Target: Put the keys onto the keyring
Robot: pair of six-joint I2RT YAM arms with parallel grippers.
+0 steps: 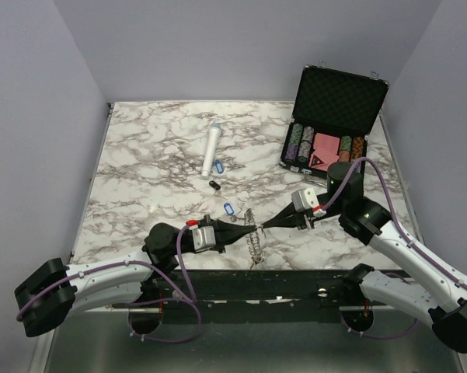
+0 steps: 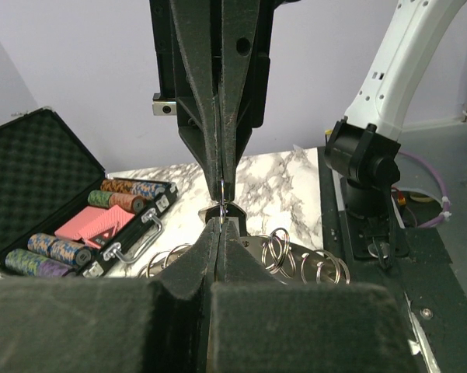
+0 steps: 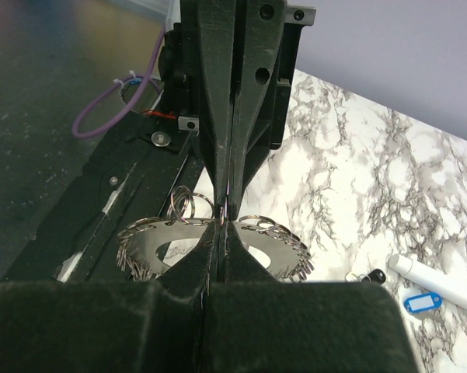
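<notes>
Keyring [image 1: 254, 247] is pinched at its rim by your left gripper [image 1: 245, 231] and right gripper [image 1: 265, 227], both closed, so pull one loop open gently, without twisting.

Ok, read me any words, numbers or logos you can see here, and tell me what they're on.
No text can be read anywhere.
Blue key tag: white insert, too small to read.
Pink card deck: dark mark, too blurred to read.
</notes>
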